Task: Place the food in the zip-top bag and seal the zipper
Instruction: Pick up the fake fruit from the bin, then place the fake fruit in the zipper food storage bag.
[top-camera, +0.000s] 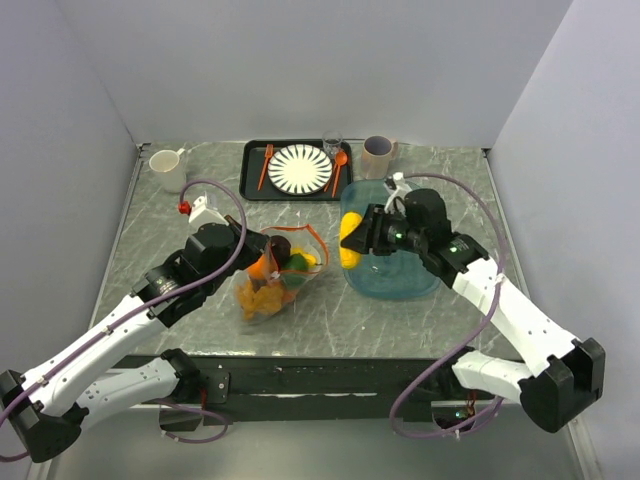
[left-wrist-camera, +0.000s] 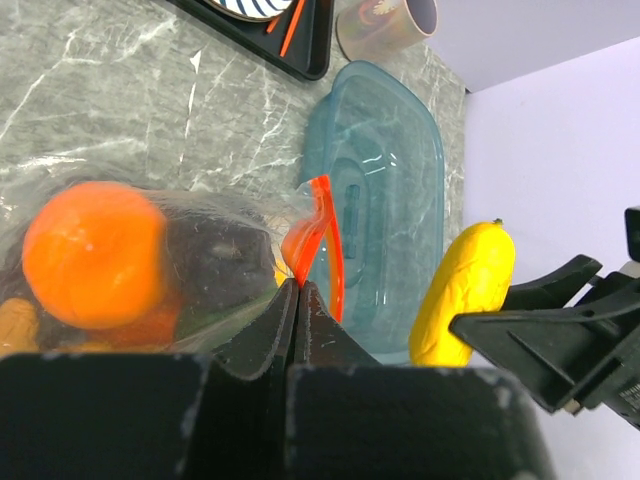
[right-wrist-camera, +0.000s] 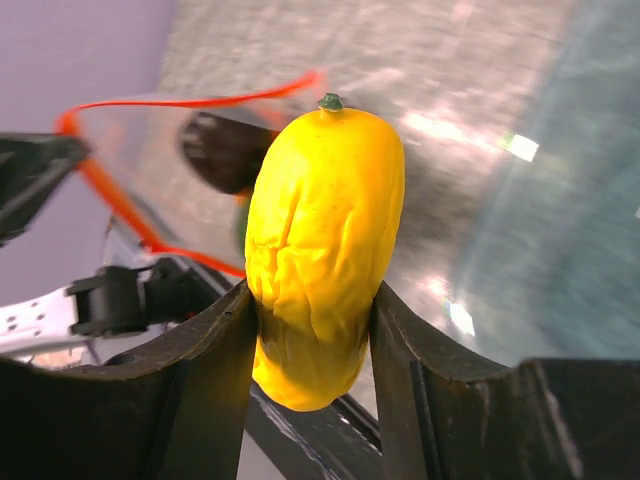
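From above, the left gripper (top-camera: 256, 256) sits near the middle of the table (top-camera: 170, 240), its jaws pinched together on the upper edge of the zip-top bag (top-camera: 268, 292). The bag hangs toward five o'clock of the gripper, with food showing through it. The right gripper (top-camera: 354, 240) is clamped on a yellow piece (top-camera: 349, 243) over the nine o'clock rim of the teal tub (top-camera: 400, 275). The bag's mouth lies near, at about eight o'clock of that piece. A tray (top-camera: 250, 185) with a plate (top-camera: 300, 168) stands at the far edge.

On the left wrist camera, the fingertips meet on clear plastic just below the zipper (left-wrist-camera: 322, 235), which rises toward twelve o'clock. A round orange (left-wrist-camera: 95, 255) lies inside the bag at nine o'clock. The yellow piece stands upright at three o'clock, apart from the bag.

On the right wrist camera, both fingers press the yellow piece's flanks. The orange-red zipper loops open at ten o'clock, with a dark purple piece (right-wrist-camera: 225, 150) behind it.
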